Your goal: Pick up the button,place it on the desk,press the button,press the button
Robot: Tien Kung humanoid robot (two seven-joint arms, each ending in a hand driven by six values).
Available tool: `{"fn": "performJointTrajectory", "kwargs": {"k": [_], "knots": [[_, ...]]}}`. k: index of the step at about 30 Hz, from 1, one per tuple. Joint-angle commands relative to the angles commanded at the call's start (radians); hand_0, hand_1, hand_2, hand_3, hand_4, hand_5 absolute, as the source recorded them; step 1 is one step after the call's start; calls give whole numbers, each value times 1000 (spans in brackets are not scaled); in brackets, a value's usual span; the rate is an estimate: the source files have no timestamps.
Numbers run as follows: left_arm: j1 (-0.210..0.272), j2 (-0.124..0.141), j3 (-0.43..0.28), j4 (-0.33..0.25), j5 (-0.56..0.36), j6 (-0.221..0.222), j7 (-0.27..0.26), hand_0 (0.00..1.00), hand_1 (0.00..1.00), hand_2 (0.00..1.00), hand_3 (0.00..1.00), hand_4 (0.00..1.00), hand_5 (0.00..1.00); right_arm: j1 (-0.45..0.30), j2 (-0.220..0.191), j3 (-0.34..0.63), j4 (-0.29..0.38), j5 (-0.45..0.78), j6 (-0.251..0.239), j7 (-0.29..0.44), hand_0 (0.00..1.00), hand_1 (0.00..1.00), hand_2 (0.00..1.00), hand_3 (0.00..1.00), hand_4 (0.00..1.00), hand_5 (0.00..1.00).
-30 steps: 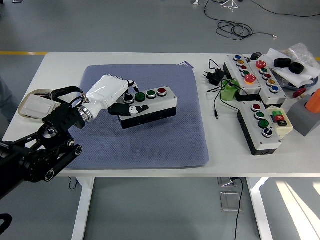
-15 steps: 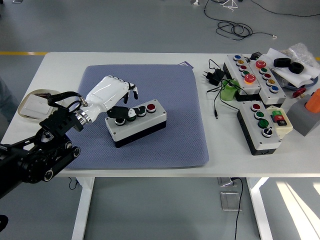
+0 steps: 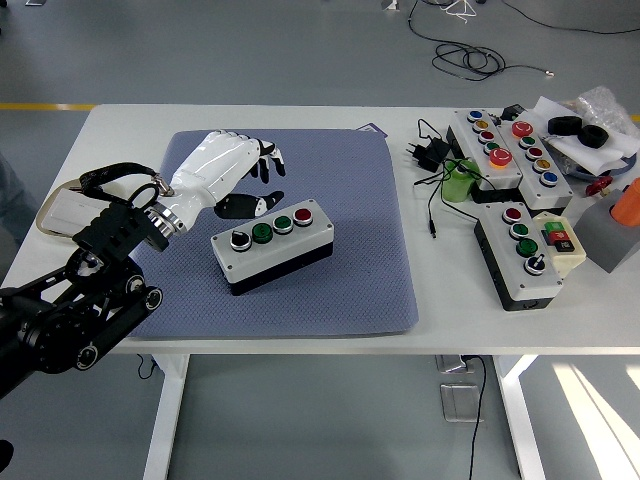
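A white button box [image 3: 272,243] with a black base lies flat on the blue-grey mat [image 3: 340,290]. Its top carries a black selector knob, two green buttons and a red button. My left hand [image 3: 245,175], white with black fingertips, hovers just behind and to the left of the box, apart from it, fingers partly curled and holding nothing. The left arm comes in from the lower left. The right arm is out of view.
Other button boxes [image 3: 500,147] [image 3: 524,252] lie at the right with a black plug adapter [image 3: 432,153], a green cylinder [image 3: 458,183] and loose cables. A white-grey object [image 3: 60,212] sits at the table's left edge. Bagged parts [image 3: 590,130] are at the far right.
The hand set the button box down on the mat, let go of it, and lifted up and back to the left. The box now rests flat.
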Motion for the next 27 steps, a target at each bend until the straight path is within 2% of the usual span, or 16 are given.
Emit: {"fn": "performJointTrajectory", "kwargs": {"k": [4,5,7,10,11,12,16,18,22,23,27], "knots": [[29,21,-36,-105,70,-88,53,186,281,321,763,640,327,-4,0,-1,0,2,0,1,787,797,817,751,412,479],[34,25,-42,-133,80,-102,61,99,207,245,807,602,380,-5,0,-1,0,2,0,1,787,797,817,751,412,479],[42,34,-53,-181,97,-132,75,99,207,245,807,602,380,-6,0,-2,0,2,0,1,787,797,817,751,412,479],[47,44,-61,-227,118,-175,94,99,207,245,807,602,380,-8,0,-1,0,2,0,0,787,797,817,751,412,479],[48,47,-63,-245,134,-200,103,65,161,197,777,582,419,-9,0,-1,0,0,0,0,787,797,817,751,412,479],[49,53,-63,-259,147,-221,110,65,161,197,777,582,419,-10,0,0,0,-1,0,-1,787,797,817,751,412,479],[49,65,-58,-278,182,-295,132,65,161,197,777,582,419,-13,0,3,0,-3,-1,-2,787,797,817,751,412,479],[48,70,-56,-278,192,-327,144,55,147,177,738,551,402,-14,0,5,0,-5,-1,-2,787,797,817,751,412,479],[46,74,-54,-274,209,-370,162,55,147,177,738,551,402,-16,0,6,0,-6,-1,-2,787,797,817,751,412,479],[44,75,-54,-270,217,-385,169,44,118,144,721,536,353,-15,0,7,0,-8,0,-2,787,797,817,751,412,479],[42,77,-52,-257,230,-428,187,44,118,144,721,536,353,-13,0,7,0,-5,0,-1,787,797,817,751,412,479]]}}
